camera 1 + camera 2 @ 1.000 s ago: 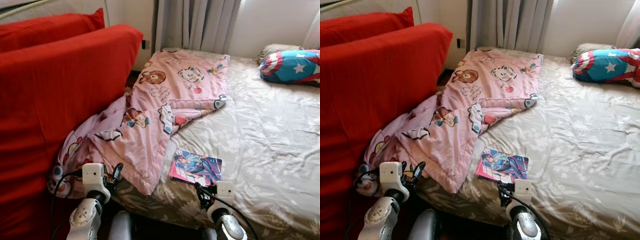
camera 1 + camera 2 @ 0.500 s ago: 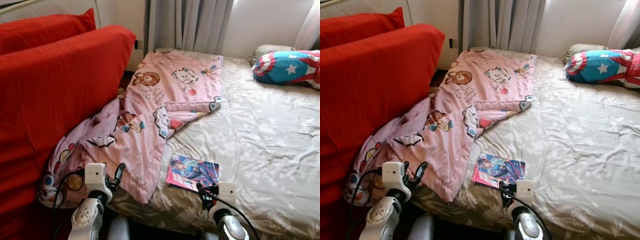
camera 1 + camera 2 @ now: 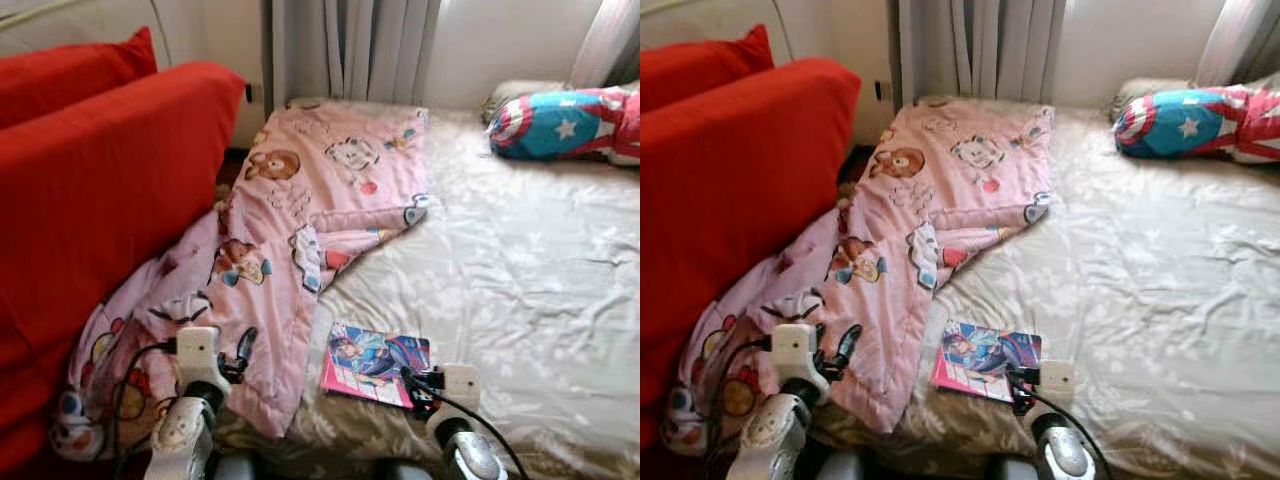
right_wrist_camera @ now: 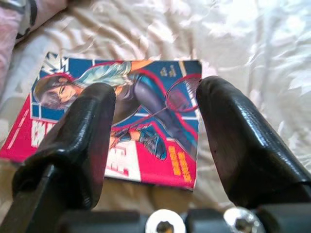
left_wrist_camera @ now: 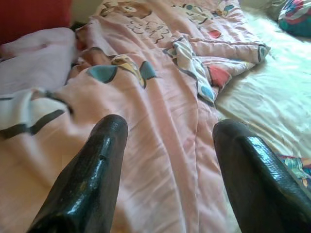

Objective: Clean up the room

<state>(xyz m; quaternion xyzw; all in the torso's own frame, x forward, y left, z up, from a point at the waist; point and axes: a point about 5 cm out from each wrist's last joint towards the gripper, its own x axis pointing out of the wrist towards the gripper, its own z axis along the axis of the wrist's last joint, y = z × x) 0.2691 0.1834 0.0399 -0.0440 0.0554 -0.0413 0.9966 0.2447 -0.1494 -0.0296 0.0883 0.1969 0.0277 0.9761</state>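
I'm looking down at a bed (image 3: 560, 300) covered with a beige, leaf-patterned sheet. A magazine (image 3: 375, 363) with a blue and pink cover lies flat near the bed's front edge, just beside the hem of a pink cartoon-print blanket (image 3: 300, 230). The blanket runs along the bed's left side from the far edge by the grey curtains (image 3: 345, 45) and spills over the front-left corner, sagging down against the red sofa (image 3: 100, 210) that stands close alongside the bed. A blue, red and white star-print pillow (image 3: 565, 122) sits at the bed's far-right corner.

My right end effector (image 4: 153, 141) hangs just above the magazine's near edge, its two black fingers spread apart with the cover showing between them; I can't tell whether they touch the paper. My left end effector (image 5: 167, 145) is over the part of the blanket that droops off the front-left corner, its fingers (image 5: 95, 170) also apart and holding nothing, the pink fabric lying loose beneath them. In the head view both wrists sit low at the bed's front edge.
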